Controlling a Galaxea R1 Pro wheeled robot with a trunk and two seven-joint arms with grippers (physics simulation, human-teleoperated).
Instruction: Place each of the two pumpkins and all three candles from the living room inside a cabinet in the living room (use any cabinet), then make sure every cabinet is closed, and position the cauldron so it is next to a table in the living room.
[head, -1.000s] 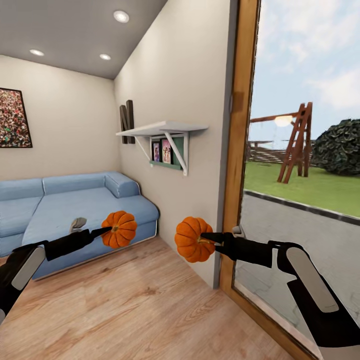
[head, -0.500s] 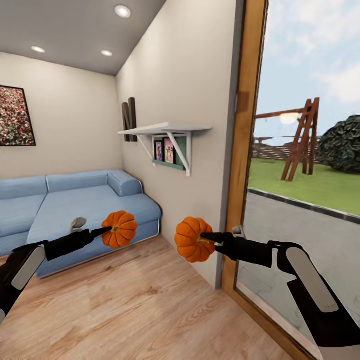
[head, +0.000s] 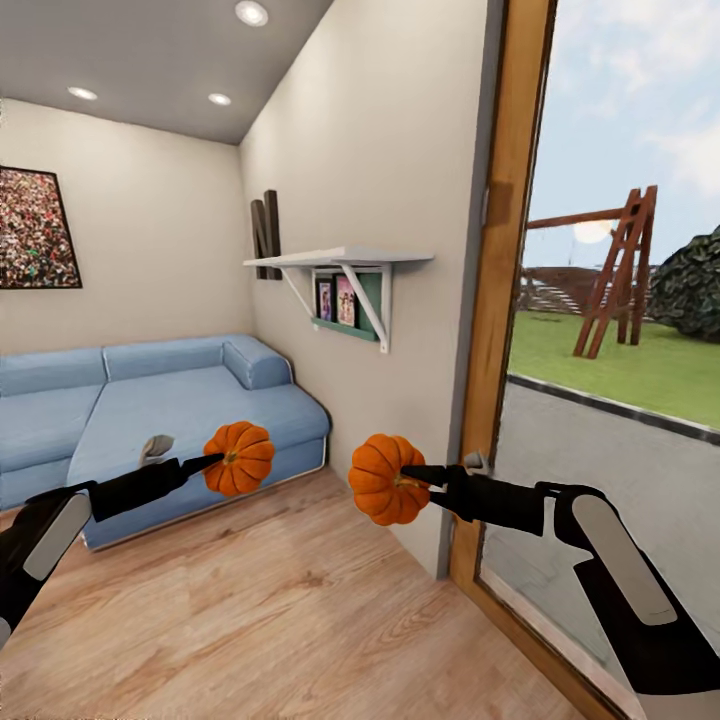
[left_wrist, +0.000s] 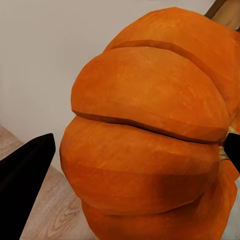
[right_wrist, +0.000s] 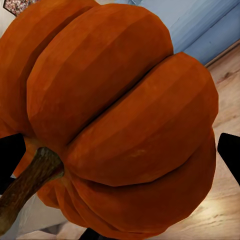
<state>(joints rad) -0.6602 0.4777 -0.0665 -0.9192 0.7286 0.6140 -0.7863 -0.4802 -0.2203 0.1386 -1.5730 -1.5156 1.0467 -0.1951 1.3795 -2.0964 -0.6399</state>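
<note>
I hold two orange ribbed pumpkins in the air over the wooden floor. My left gripper (head: 222, 459) is shut on the left pumpkin (head: 240, 458), whose ribs fill the left wrist view (left_wrist: 150, 130) between dark fingers (left_wrist: 25, 170). My right gripper (head: 408, 475) is shut on the right pumpkin (head: 383, 479); the right wrist view shows that pumpkin (right_wrist: 120, 115) close up, its brown stem (right_wrist: 30, 182) to one side. Candles, cabinet and cauldron are out of view.
A light blue sofa (head: 120, 410) stands against the far wall at the left. A beige wall with a white shelf (head: 340, 260) juts out ahead. At the right a wood-framed glass door (head: 510, 300) looks onto a lawn with a swing frame.
The whole view has shifted a little to the right, so the camera has turned left. Both pumpkins stay held in the same place relative to me.
</note>
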